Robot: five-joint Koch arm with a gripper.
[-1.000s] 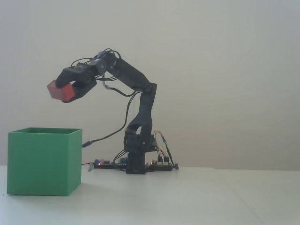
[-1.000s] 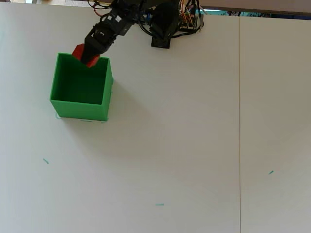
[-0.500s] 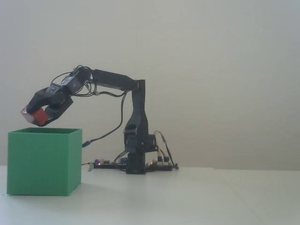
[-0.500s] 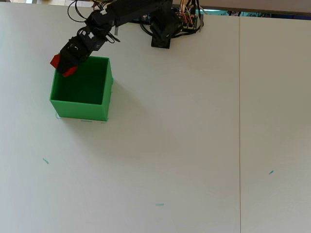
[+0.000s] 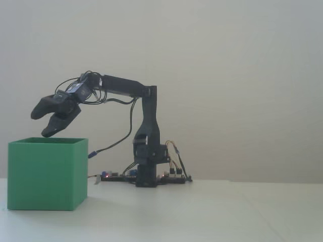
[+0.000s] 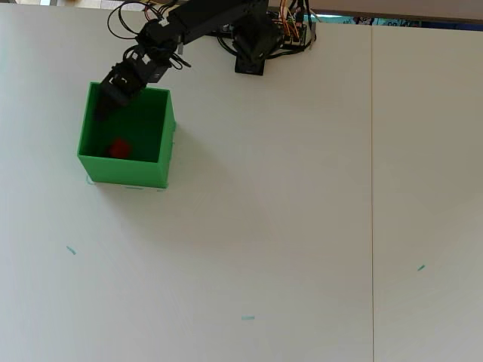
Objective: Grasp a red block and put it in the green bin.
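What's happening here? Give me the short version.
A small black arm has its hand open above the far corner of the bin. The block lies inside the bin, as the overhead view shows, and the hand holds nothing. The drop looks done.

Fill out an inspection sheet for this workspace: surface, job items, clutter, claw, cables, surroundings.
Surface: white table, a seam line down its right part, a few small teal marks.
Job items: red block lies inside the green bin; hidden in the fixed view.
Clutter: nothing seen.
Claw: claw open and empty, above the bin's rim.
Cables: black wires loop along the arm to the electronics at its base.
Surroundings: plain pale wall.
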